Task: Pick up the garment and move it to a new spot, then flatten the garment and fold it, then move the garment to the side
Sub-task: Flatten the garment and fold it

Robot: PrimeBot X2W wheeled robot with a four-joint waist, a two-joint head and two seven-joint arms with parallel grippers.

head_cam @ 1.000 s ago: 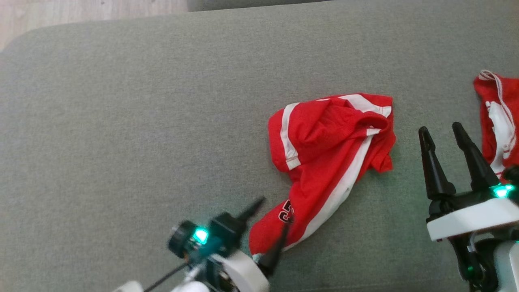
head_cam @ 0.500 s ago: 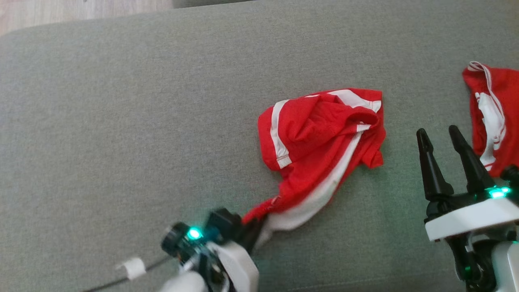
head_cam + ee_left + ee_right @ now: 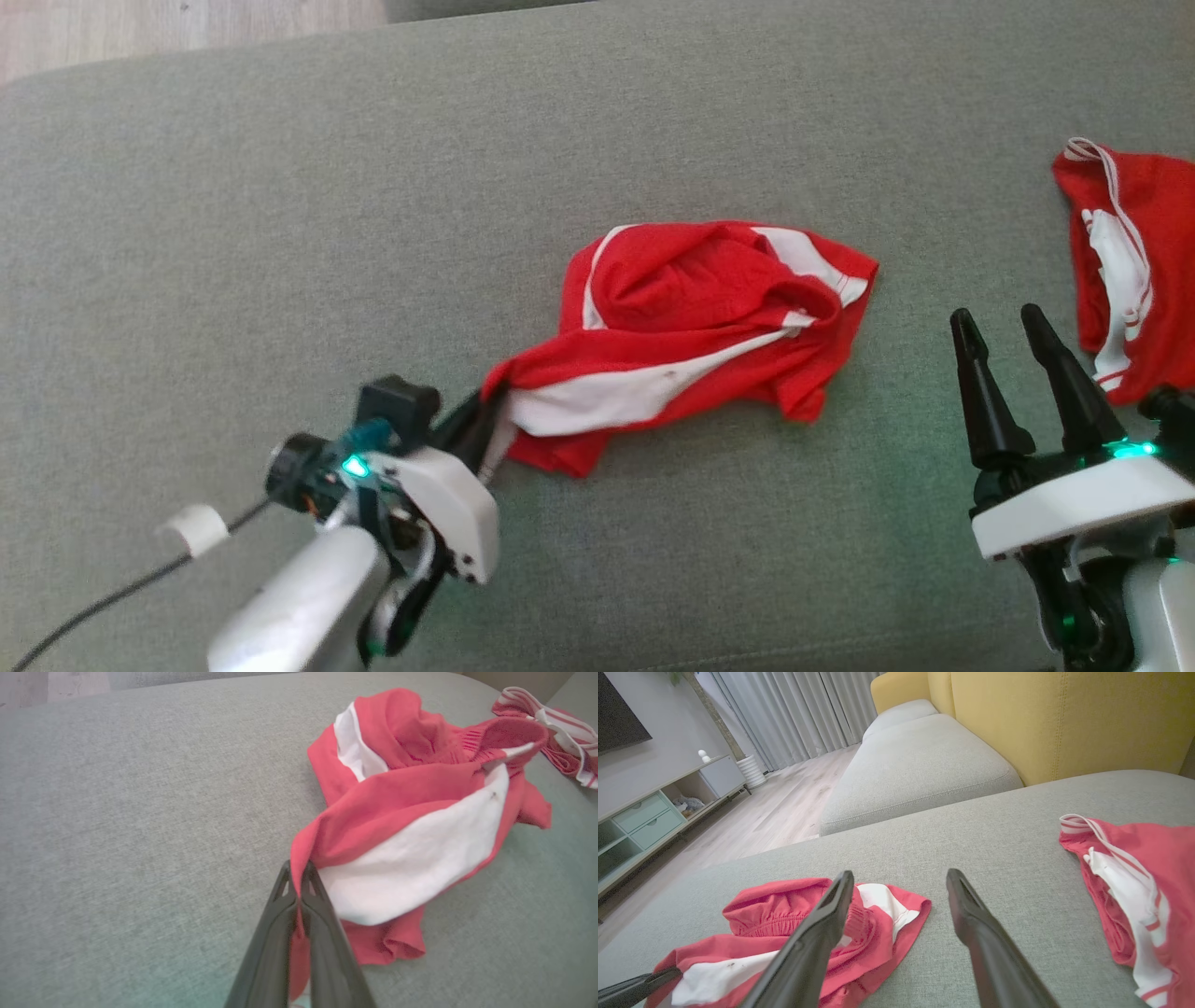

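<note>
Fingers (image 3: 280,905) of left gripper (image 3: 296,877) pinched on garment (image 3: 411,812) corner

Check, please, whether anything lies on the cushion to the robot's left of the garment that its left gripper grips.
Nothing visible does. The left gripper is shut on a corner of the garment, and the grey cushion leftward lies bare. A second red garment lies rightward, by the open right gripper.

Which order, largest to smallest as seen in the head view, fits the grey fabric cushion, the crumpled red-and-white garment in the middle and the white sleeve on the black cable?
1. Grey fabric cushion
2. Crumpled red-and-white garment
3. White sleeve on the black cable, by far the smallest
</note>
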